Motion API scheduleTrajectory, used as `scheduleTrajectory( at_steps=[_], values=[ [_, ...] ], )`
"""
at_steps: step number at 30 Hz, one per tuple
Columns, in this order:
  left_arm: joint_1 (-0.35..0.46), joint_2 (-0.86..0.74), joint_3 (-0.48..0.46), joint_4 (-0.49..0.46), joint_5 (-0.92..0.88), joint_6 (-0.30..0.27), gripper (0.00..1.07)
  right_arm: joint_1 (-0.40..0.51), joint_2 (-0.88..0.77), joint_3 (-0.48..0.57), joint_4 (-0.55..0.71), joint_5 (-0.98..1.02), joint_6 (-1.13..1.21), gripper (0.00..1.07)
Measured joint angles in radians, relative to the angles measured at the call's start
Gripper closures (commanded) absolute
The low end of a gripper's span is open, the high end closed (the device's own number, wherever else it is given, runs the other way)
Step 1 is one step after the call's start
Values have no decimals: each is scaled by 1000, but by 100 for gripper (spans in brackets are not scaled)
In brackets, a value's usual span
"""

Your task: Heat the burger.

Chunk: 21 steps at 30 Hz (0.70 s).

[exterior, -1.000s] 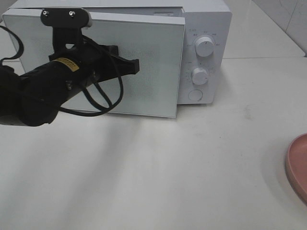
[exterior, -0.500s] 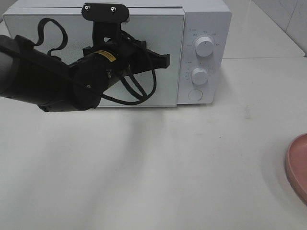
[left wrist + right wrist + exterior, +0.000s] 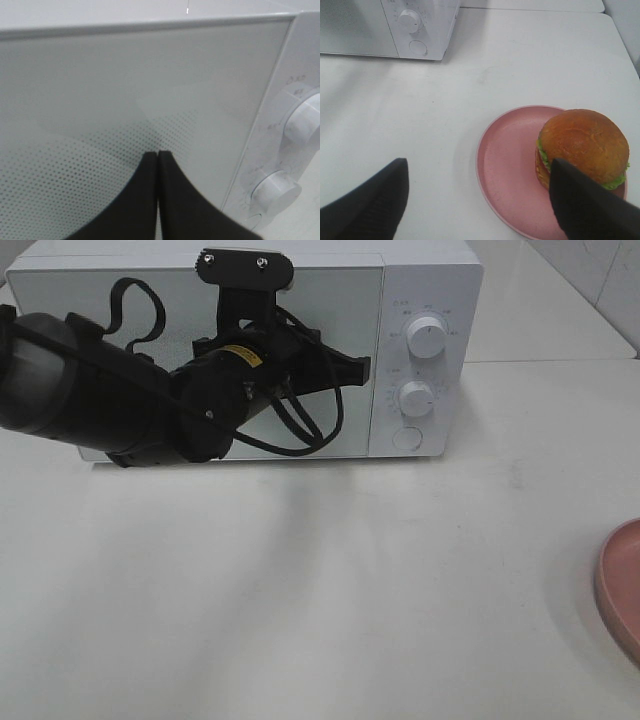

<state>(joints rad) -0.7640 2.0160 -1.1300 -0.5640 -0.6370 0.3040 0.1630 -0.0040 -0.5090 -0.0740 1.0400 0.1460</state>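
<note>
Overhead view: microwave (image 3: 425,280) door appears shut; left gripper (image 3: 358,370) is seen clenched, empty, against it.
Left wrist view: closed fingertips (image 3: 150,170) nearly touch the door.
Right wrist view: right gripper (image 3: 480,195) is spread, empty; burger (image 3: 583,147) sits outside on pink plate (image 3: 507,170).
Risk: heating could be started empty.

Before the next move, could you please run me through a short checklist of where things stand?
1. Microwave door shut flush: ok, but the burger is not inside.
2. Left gripper shut, tips at the door glass, holding nothing: ok.
3. Burger on the pink plate, bun up, near the plate's edge: ok.
4. Right gripper open, over the plate, not yet around the burger: ok.
5. Table between plate and microwave free of obstacles: ok.
6. Settings of the dials: cannot tell.
</note>
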Motion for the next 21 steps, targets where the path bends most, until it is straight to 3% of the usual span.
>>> scheduleTrajectory(
  at_steps=[6, 9, 10, 11, 12, 13, 14, 15, 16, 17, 18, 21],
  values=[
    [-9, -63, 46, -19, 107, 4, 107, 0, 0, 0, 0, 0, 0, 32],
    [-11, -101, 60, -19, 242, 6, 98, 0, 0, 0, 0, 0, 0, 32],
    [-4, -122, 60, -14, 355, 22, 84, 0, 0, 0, 0, 0, 0, 32],
    [-4, -122, 60, -14, 355, 22, 84, 0, 0, 0, 0, 0, 0, 32],
    [1, -130, 60, -8, 428, 31, 74, 0, 0, 0, 0, 0, 0, 32],
    [14, -148, 60, 8, 574, 43, 53, 0, 0, 0, 0, 0, 0, 32],
    [14, -148, 60, 8, 574, 43, 53, 0, 0, 0, 0, 0, 0, 32],
    [24, -156, 60, 15, 645, 45, 41, 0, 0, 0, 0, 0, 0, 32],
    [24, -156, 60, 15, 645, 45, 41, 0, 0, 0, 0, 0, 0, 32],
    [45, -170, 60, 25, 770, 45, 21, 0, 0, 0, 0, 0, 0, 32],
    [68, -183, 60, 32, 885, 43, 9, 0, 0, 0, 0, -1, 0, 32],
    [110, -203, 60, 34, 1035, 34, 4, 0, 0, 0, 0, -1, 0, 32]
  ],
)
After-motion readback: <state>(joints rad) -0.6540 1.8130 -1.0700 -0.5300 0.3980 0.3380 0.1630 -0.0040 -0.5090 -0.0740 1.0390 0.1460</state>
